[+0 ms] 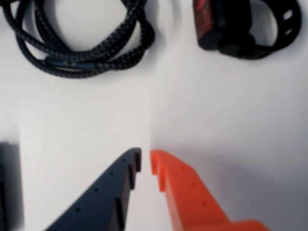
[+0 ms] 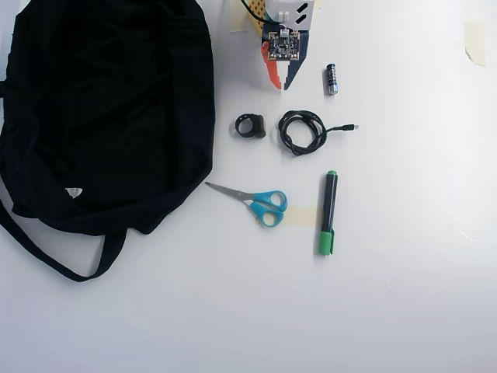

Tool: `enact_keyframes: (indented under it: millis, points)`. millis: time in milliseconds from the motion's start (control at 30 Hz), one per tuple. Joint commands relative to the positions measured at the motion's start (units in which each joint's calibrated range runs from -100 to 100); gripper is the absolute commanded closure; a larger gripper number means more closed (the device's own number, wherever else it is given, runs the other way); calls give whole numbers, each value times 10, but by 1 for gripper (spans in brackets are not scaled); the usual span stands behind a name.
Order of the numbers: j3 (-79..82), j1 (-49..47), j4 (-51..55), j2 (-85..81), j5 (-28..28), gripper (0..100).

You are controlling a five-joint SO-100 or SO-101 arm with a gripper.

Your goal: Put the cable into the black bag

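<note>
The cable (image 1: 72, 65) is a loosely coiled black braided cord at the top left of the wrist view, well ahead of my fingertips. In the overhead view the cable (image 2: 282, 134) lies on the white table, its straight tail ending in a small plug (image 2: 353, 127) to the right. The black bag (image 2: 109, 109) fills the left side of the overhead view, its strap trailing toward the lower left. My gripper (image 1: 146, 159) (image 2: 278, 84) hovers short of the coil, dark blue and orange fingers almost touching, nothing between them.
A thick black ring (image 1: 226, 43) (image 2: 258, 129) sits between cable and bag. A battery (image 2: 331, 78) lies on my left. Blue-handled scissors (image 2: 264, 203) and a green marker (image 2: 328, 211) lie below the cable. A dark object (image 1: 7, 187) shows at the wrist view's left edge.
</note>
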Motion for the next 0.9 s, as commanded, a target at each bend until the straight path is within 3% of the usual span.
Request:
enact_keyframes:
  millis: [0, 367, 533, 867]
  points:
    - [12, -3, 17, -7, -3, 98]
    - [12, -9, -1, 4, 1, 98]
    - [-15, -15, -115, 56, 1, 98]
    - [-247, -74, -277, 290, -4, 98]
